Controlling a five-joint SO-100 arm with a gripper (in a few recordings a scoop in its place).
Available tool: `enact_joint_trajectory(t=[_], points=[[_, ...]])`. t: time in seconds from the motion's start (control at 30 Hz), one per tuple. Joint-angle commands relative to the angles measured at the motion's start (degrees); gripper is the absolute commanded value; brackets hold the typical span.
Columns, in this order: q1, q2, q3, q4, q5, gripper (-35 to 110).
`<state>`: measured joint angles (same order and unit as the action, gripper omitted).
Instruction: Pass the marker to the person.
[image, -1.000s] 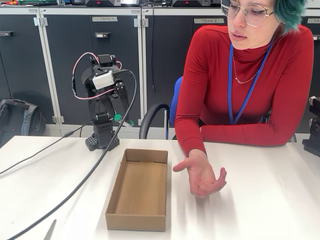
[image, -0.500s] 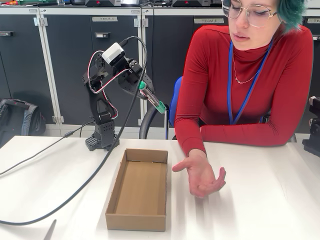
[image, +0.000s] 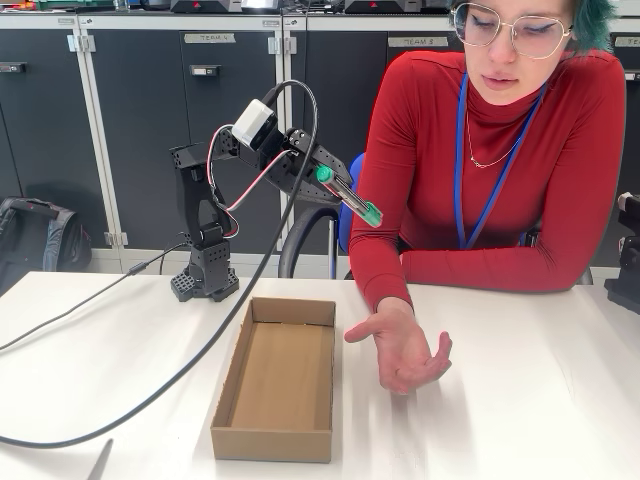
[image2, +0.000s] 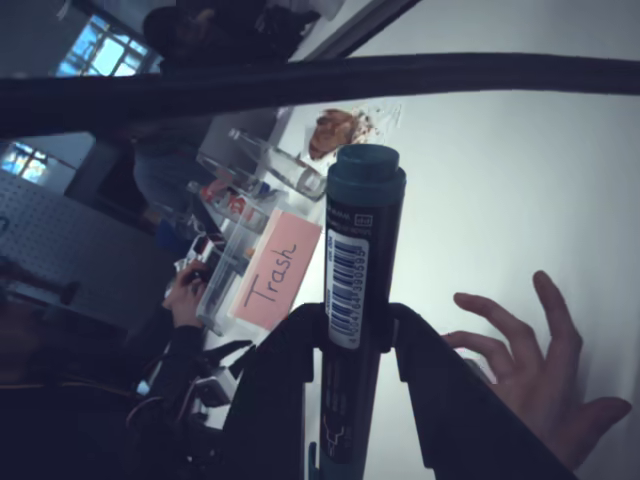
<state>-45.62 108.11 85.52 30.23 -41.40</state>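
Marker (image: 348, 197) rides clamped in the robot hand (image: 335, 190) in the fixed view, slanting down-right above the person's open palm (image: 405, 350) on the table (image: 520, 400); wrist view shows marker (image2: 355, 300) gripped, fingers (image2: 520, 350) lower right

Open air lies between the raised hand (image: 345, 195) and the person's palm (image: 405, 350); the cardboard box (image: 278, 377) sits left of it
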Motion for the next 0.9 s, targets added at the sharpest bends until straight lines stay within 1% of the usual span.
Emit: enact_joint_trajectory(t=[0.0,0.1,0.33,0.47,0.67,0.87], points=[[-0.88,-1.49,-5.54,-3.25,4.22,-5],[-1.05,-3.34,-5.45,-4.13,8.53,-5],[0.53,-4.75,0.53,-8.70,18.90,-5],[1.67,-5.98,3.25,-9.05,22.59,-5],[2.20,-11.78,0.53,-2.72,22.50,-5],[-0.44,-13.62,0.26,0.35,18.37,-5]])
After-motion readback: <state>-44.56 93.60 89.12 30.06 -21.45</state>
